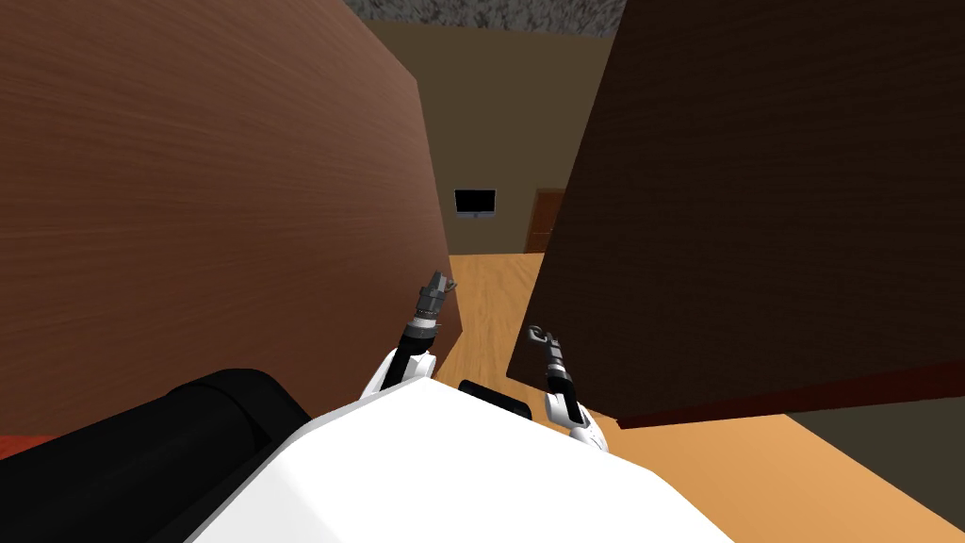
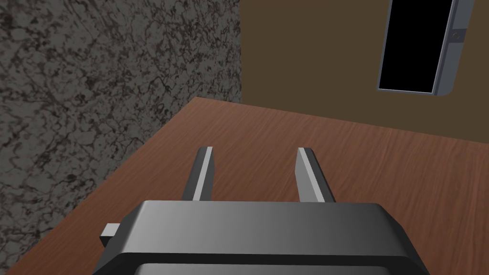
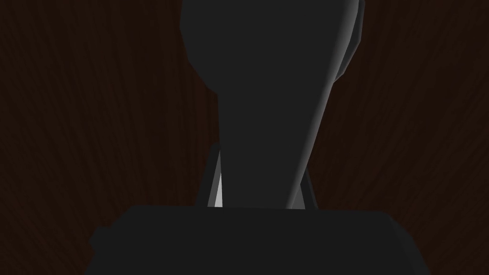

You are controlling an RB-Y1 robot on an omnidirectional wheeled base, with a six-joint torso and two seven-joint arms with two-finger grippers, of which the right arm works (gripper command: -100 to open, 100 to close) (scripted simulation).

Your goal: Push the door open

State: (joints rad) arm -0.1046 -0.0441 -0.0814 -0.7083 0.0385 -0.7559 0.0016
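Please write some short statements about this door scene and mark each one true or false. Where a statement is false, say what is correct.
1. The left claw is open, with nothing between its fingers. True.
2. The right claw is far from everything. False: a dark handle sits between its fingers, close against the dark door.
3. A black screen shows through the gap between the two brown panels. True.
4. The dark door is on the robot's left. False: it is on the right, and the lighter brown panel is on the left.
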